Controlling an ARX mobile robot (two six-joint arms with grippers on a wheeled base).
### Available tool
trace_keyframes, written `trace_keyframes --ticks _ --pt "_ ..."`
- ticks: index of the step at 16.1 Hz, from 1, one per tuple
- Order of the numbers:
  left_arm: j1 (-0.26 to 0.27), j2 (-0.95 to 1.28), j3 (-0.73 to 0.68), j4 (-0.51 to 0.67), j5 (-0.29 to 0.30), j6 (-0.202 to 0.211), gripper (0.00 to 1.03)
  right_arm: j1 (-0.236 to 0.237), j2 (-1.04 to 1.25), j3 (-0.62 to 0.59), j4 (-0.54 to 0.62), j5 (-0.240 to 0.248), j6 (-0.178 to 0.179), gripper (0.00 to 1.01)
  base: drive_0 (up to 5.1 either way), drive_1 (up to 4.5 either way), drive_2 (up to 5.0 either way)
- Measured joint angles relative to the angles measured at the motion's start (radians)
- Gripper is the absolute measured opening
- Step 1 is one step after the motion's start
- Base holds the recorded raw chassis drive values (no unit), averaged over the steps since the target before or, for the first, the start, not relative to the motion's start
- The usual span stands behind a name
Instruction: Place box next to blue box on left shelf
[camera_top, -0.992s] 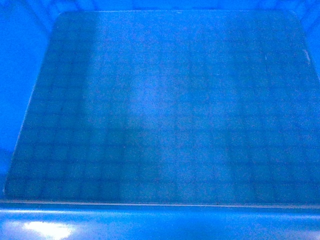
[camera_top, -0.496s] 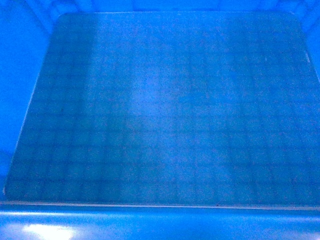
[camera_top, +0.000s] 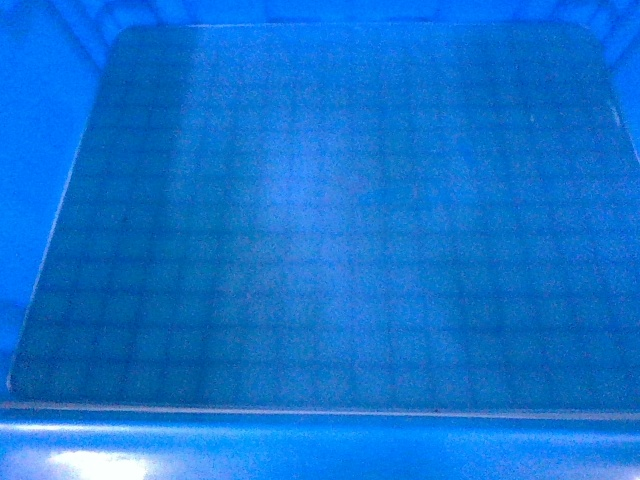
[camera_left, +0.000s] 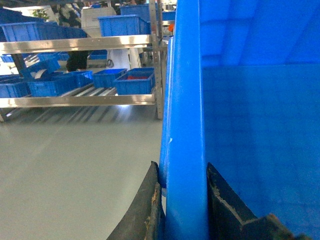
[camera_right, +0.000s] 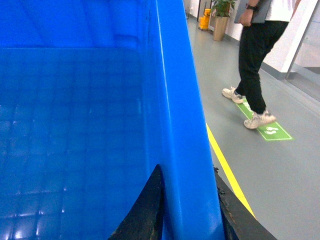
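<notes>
Nearest the head camera is the thick front rim of the box (camera_top: 320, 445), and beyond it the smooth floor with its faint square grid fills almost the whole view, hemmed in by blue walls on the left, right and far side.

At the left wrist, the left pincer (camera_left: 182, 200) is clamped on the box's left wall: one dark finger (camera_left: 147, 210) lies against the outside of the rim and the other sits inside the box, with the blue wall pressed between them. At the right wrist, the right pincer (camera_right: 187, 205) grips the opposite wall in the same way, with one black finger (camera_right: 145, 210) inside and the other just outside the rim. So the box is held between the two arms, by both side walls, in front of the robot.

Past the left wall lies a grey floor (camera_left: 70, 170), and further off stands a metal shelf (camera_left: 85, 97) with rails and rollers, carrying several other blue crates (camera_left: 134, 81) on its lower and upper levels. It is well apart from the held box.

Past the right wall, a yellow line (camera_right: 227, 170) runs along the floor. Further away a person (camera_right: 255, 55) in black trousers and pale shoes is stepping across a green floor marking (camera_right: 265, 127), with a potted plant (camera_right: 220, 20) behind.
</notes>
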Motion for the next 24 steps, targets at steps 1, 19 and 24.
trace_keyframes --ticks 1,19,24 --pt "0.0 0.0 0.0 0.003 0.0 0.0 0.16 0.0 0.0 0.0 -0.002 0.0 0.0 0.16 0.1 4.33 -4.2" --pt "0.0 0.0 0.0 0.001 0.002 0.0 0.16 0.0 0.0 0.0 -0.003 0.0 0.0 0.16 0.1 4.31 -4.2" --pt "0.0 0.0 -0.001 -0.001 0.001 0.001 0.16 0.0 0.0 0.0 -0.004 0.0 0.0 0.16 0.0 4.29 -4.2"
